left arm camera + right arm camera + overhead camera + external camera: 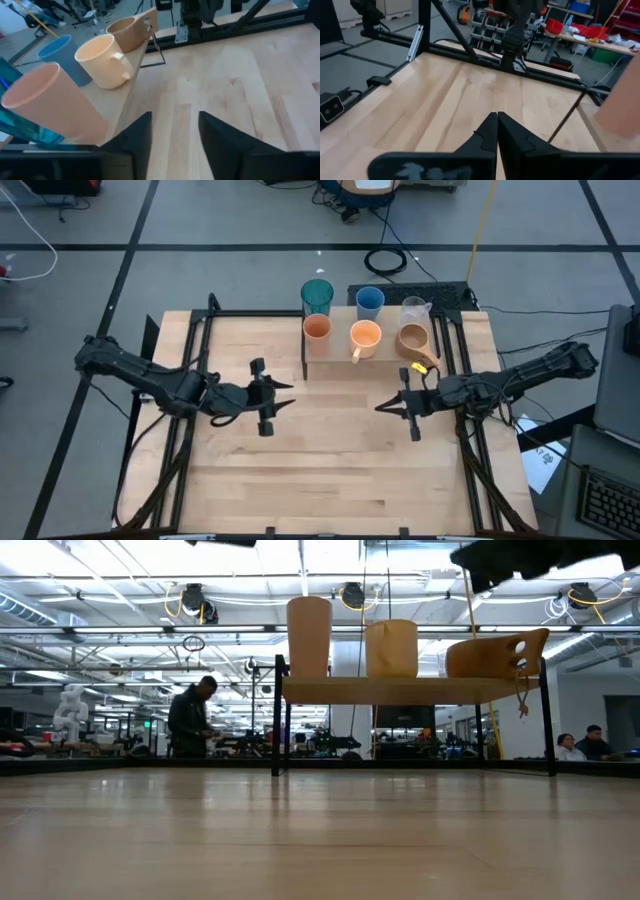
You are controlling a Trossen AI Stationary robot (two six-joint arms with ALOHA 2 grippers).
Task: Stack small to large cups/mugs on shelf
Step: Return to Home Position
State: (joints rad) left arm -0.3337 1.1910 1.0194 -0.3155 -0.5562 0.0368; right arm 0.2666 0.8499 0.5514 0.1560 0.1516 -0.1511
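Note:
The light-wood shelf (335,358) stands at the table's far edge on black legs. Six vessels stand upright on it in two rows. At the back are the teal tumbler (317,295), the blue cup (370,302) and the clear handled cup (415,310). In front are the orange cup (317,330), the orange handled mug (365,337) and the brown wooden mug (413,340). My left gripper (288,397) hovers open over mid-table, left of the shelf's near edge. My right gripper (380,407) hovers shut on nothing, near the shelf's right end.
Black frame rails (190,380) run along the table's left, right and far sides. Bare tabletop (330,470) spreads across the near half. People (190,720) stand and sit in the room beyond. The left wrist view shows the front-row cups (102,60) close by.

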